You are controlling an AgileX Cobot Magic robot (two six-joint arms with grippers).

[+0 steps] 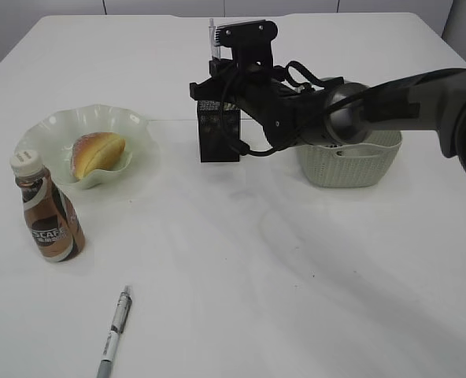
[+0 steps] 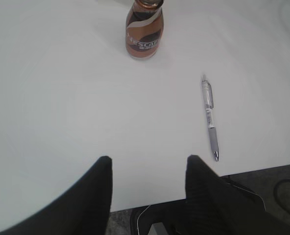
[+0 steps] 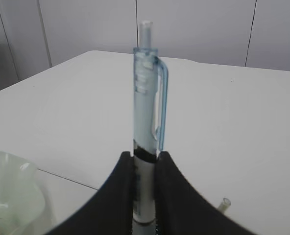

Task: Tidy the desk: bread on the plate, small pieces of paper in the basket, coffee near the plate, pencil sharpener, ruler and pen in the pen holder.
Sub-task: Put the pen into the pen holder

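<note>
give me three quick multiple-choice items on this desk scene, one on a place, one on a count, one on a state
1. Where is the bread?
A. on the plate
B. in the basket
C. beside the holder

2. How many pens show?
A. one
B. two
C. three

3. What are the right fingers doing?
A. spread, empty
B. shut on a pen
C. shut on the bottle

Answers: 1 A, the bun lies in the green dish. 2 B, one pen lies on the desk, one is held upright over the holder. 3 B, both fingers press the clear barrel.
</note>
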